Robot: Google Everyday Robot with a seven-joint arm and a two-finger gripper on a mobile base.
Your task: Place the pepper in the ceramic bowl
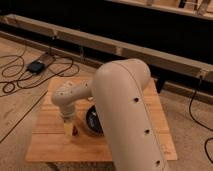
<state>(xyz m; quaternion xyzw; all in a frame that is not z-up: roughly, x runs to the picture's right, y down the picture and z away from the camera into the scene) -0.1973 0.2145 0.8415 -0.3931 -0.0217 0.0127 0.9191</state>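
Pale wooden desk (45, 146) on a floor (12, 127) strewn with black cables (15, 75): the pepper (75, 132) shows only as a small red glint toward the desk's near left part, right at the tip of the pincer (69, 128), which points straight down from the arm's cream wrist (70, 96). The glint sits on the pincer's bowl-ward side, touching or just beside it. Whether the pincer is spread, pressed together or pinching the pepper cannot be told, and the pepper's long axis is too hidden to read. The ceramic bowl (91, 119), dark and glossy, lies just to the right in view, half covered by the robot's bulky upper arm (127, 115). On this evidence the coming move looks short: lift, then carry rightward over the bowl's rim.
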